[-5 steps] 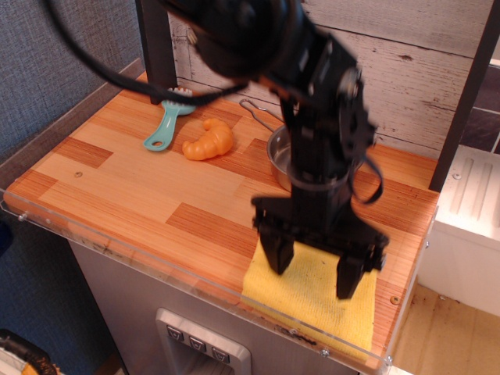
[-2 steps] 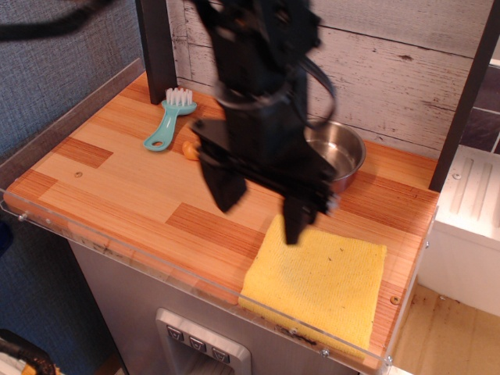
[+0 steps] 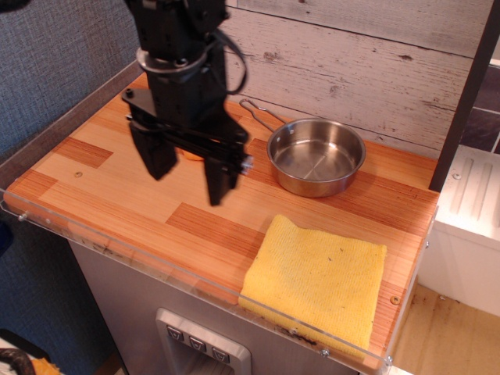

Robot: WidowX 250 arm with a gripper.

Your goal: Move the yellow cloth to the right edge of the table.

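Note:
The yellow cloth [image 3: 319, 279] lies flat and folded at the front right corner of the wooden table [image 3: 117, 191], close to its right edge and clear rim. My gripper [image 3: 190, 172] hangs open and empty above the table's left middle, well to the left of the cloth and apart from it. Its two black fingers [image 3: 219, 178] point down.
A steel pan [image 3: 316, 157] with a wire handle sits behind the cloth near the back wall. A small orange toy is mostly hidden behind the gripper. A dark post [image 3: 462, 101] stands at the right back. A white unit [image 3: 469, 226] stands right of the table.
The gripper rose off the cloth and swung left across the table, open all along. The cloth stays at the front right corner. The pan is now fully uncovered; the brush and orange toy became hidden.

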